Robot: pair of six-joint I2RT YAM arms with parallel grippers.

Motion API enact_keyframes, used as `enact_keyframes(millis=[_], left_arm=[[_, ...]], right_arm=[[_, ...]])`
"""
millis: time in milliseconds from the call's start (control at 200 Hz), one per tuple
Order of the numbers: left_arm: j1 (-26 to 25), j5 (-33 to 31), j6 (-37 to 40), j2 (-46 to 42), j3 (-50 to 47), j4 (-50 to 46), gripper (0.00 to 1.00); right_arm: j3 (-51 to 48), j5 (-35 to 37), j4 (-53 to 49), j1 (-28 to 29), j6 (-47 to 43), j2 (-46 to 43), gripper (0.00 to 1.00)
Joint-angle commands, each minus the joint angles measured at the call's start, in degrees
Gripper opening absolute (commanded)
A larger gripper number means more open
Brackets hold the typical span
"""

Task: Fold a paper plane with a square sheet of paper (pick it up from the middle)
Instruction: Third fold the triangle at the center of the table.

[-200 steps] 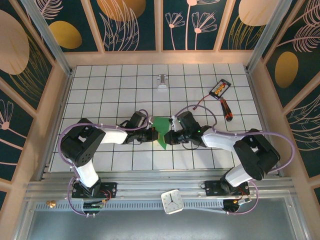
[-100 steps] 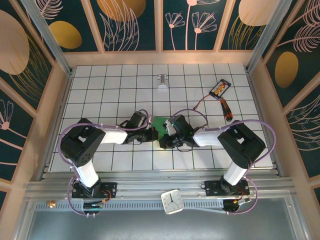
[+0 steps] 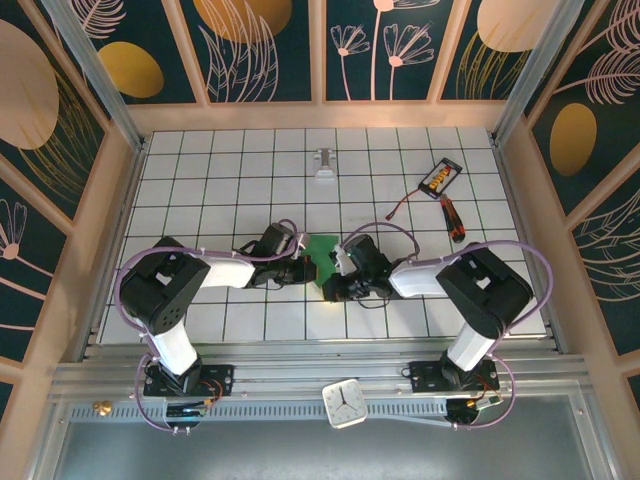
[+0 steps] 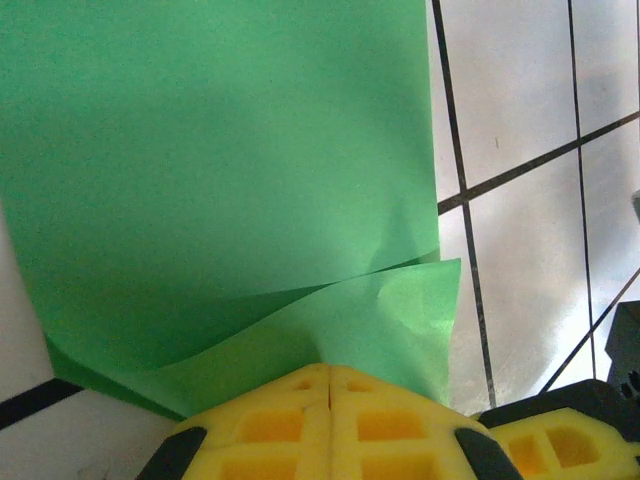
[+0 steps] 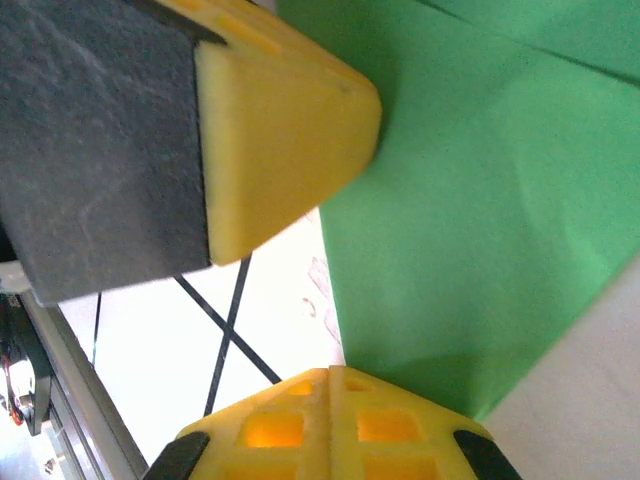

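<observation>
Both my jaws are shut at the square sheet of paper (image 3: 322,250), which lies partly folded mid-desk (image 3: 220,190): left gripper (image 4: 328,400) pinches a raised flap, right gripper (image 5: 330,400) presses down near an edge. Pulling unevenly could tear it or skew the crease.

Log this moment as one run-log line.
stage: folding | green paper: partly folded | left end effector: shut on its edge | right end effector: shut at its edge, grip unclear
</observation>
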Motion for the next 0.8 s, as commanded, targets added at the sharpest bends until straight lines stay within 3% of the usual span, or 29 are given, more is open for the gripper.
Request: enact_keyframes(millis=[0,415,575,796], left_arm=[[0.47,-4.43,1.99,0.7,-1.06,-8.5,0.0],[0.47,-4.8,2.31,0.78,-1.33,-8.85,0.0],[0.46,-4.81,2.37,0.77,-1.18,-8.78,0.0],[0.47,-4.55,2.27,0.79,-1.17,-8.69,0.0]], right_arm=[[-4.07,1.9,-9.96,0.63,-0.52,-0.6,0.0],[-4.56,2.23,-16.63,0.02,-3.07,-8.56,0.0],[-2.44,-2.44,-11.73,-3.34,-0.98,-11.37,0.0],[2.75,-4.41,-5.23,-4.05,1.88,-5.79,0.0]])
